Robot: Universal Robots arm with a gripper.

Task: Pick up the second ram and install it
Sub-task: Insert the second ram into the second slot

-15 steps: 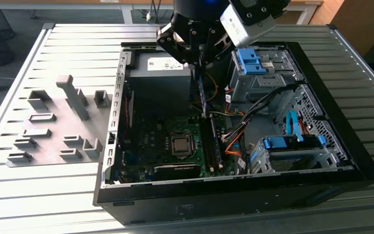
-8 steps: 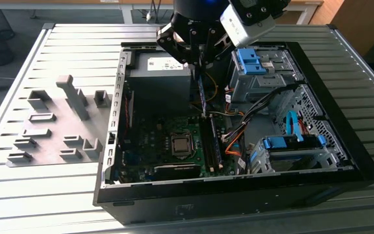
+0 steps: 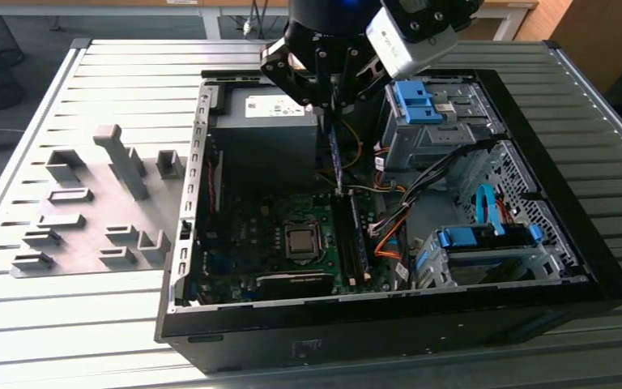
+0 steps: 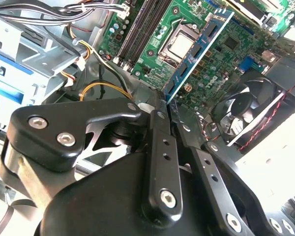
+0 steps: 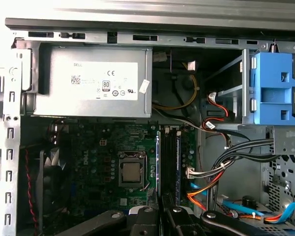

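One second ram [image 4: 196, 51] clamped edge-on in pincer [image 4: 166, 105], hanging above motherboard [image 3: 289, 235] slots.

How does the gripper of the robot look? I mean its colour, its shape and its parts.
The gripper is matte black, built from rounded link bars joined with silver hex-head bolts. Its two fingers are long flat bars with small holes. In the exterior view a white-grey box sits beside it.

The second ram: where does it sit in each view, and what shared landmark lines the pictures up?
Exterior view: the second ram hangs on edge from the gripper, over the motherboard.
Second wrist view: it runs from the gripper toward the CPU socket.
First wrist view: edge-on beside that socket.
Shared landmark: the CPU socket.
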